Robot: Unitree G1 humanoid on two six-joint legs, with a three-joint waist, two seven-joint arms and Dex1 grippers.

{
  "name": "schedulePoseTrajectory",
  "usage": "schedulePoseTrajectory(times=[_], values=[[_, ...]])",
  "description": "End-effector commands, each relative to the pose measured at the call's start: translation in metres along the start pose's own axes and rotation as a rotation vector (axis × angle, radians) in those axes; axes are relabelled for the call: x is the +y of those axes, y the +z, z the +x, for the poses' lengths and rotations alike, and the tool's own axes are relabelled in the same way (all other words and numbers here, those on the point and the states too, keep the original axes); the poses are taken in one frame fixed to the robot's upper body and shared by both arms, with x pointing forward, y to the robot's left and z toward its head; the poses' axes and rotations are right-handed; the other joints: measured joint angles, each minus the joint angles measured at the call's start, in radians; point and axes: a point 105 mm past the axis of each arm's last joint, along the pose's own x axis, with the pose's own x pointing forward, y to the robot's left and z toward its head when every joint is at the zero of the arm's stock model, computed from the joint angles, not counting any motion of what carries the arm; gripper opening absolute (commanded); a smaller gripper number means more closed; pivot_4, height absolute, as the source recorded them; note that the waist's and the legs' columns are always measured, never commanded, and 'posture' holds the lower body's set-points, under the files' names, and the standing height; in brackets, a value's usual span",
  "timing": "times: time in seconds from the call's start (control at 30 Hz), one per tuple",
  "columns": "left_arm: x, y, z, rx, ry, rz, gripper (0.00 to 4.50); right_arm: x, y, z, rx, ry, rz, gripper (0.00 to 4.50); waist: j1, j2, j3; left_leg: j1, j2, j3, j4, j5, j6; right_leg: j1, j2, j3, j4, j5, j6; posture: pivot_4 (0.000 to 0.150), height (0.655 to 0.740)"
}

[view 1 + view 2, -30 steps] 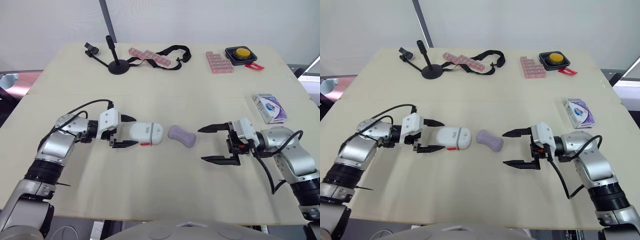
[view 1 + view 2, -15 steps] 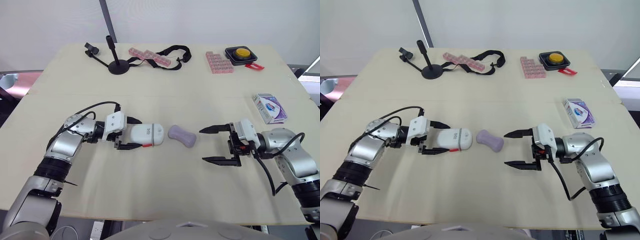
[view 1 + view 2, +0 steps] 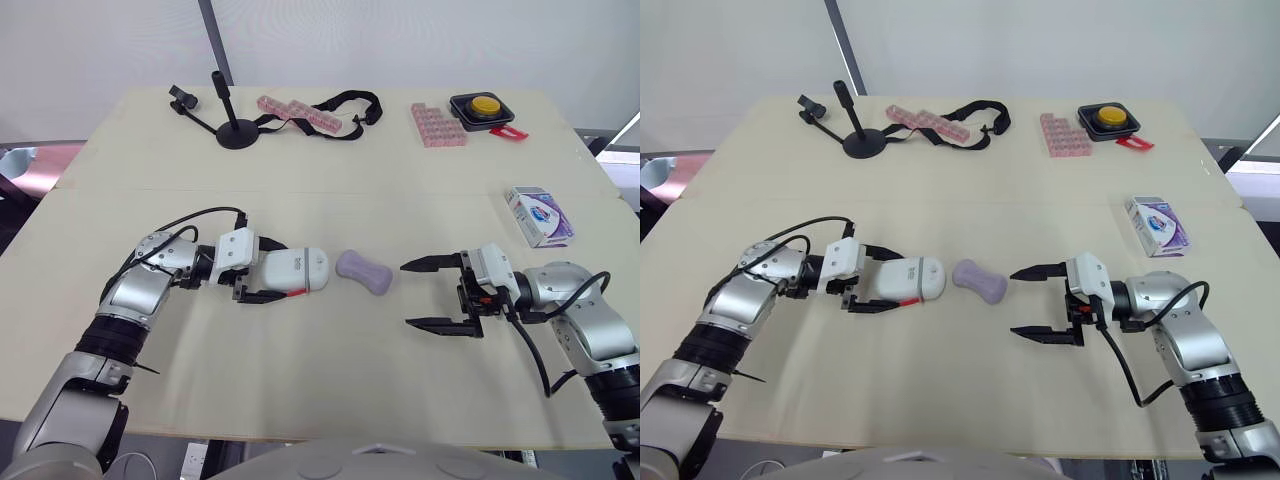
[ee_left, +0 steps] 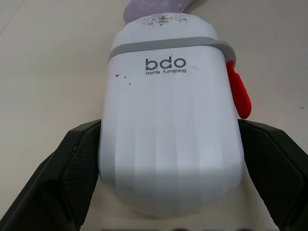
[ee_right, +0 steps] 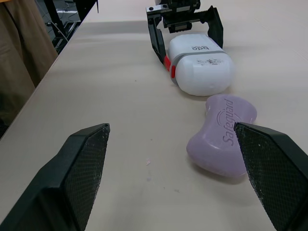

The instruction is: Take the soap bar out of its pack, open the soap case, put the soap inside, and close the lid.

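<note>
Centre left, the left fingers (image 3: 268, 270), having slid forward, are pinching the case (image 3: 300, 270), readying it for opening; right fingers (image 3: 408, 294) are hovering spread near the soap (image 3: 363, 271).

Smooth plastic soap case (image 3: 293, 271), waxy matt soap bar (image 3: 363, 271), matt wooden table (image 3: 330, 360).

A test lab is indicated: a plain pale table (image 3: 330, 400) is set before a bare white wall (image 3: 400, 40), with a yellow push-button box (image 3: 484, 106) at its far right corner and a black clip stand (image 3: 236, 130) towards the far left.
</note>
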Motion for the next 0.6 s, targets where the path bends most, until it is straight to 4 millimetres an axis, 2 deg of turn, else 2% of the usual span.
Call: schedulePoseTrajectory(times=[0.03,0.33,0.47,0.6], values=[[0.006,0.006,0.0,-0.006,0.021,0.043,3.48,-0.003,0.005,-0.006,0.001,-0.02,-0.035,4.5,0.001,0.0,0.0,0.0,0.0,0.0,0.0,0.0,0.0,0.0,0.0,0.0,0.0,0.0,0.0,0.15,0.716],[0.006,0.006,-0.005,-0.004,0.033,0.063,3.48,-0.007,0.008,-0.005,-0.021,-0.037,-0.018,4.5,0.0,0.0,0.0,0.0,0.0,0.0,0.0,0.0,0.0,0.0,0.0,0.0,0.0,0.0,0.0,0.15,0.716],[0.005,0.021,-0.028,-0.077,0.097,0.105,3.48,-0.01,0.034,0.003,-0.097,-0.064,0.201,4.5,-0.004,0.0,0.0,0.0,0.0,0.0,0.0,0.0,0.0,0.0,0.001,0.0,0.0,0.0,0.0,0.15,0.716],[-0.004,0.038,-0.038,-0.128,0.125,0.173,3.48,-0.011,0.047,0.015,-0.075,-0.08,0.391,4.5,0.004,0.0,0.0,0.001,0.001,0.0,0.0,0.0,0.0,0.0,0.001,0.0,0.0,0.0,0.0,0.15,0.716]])
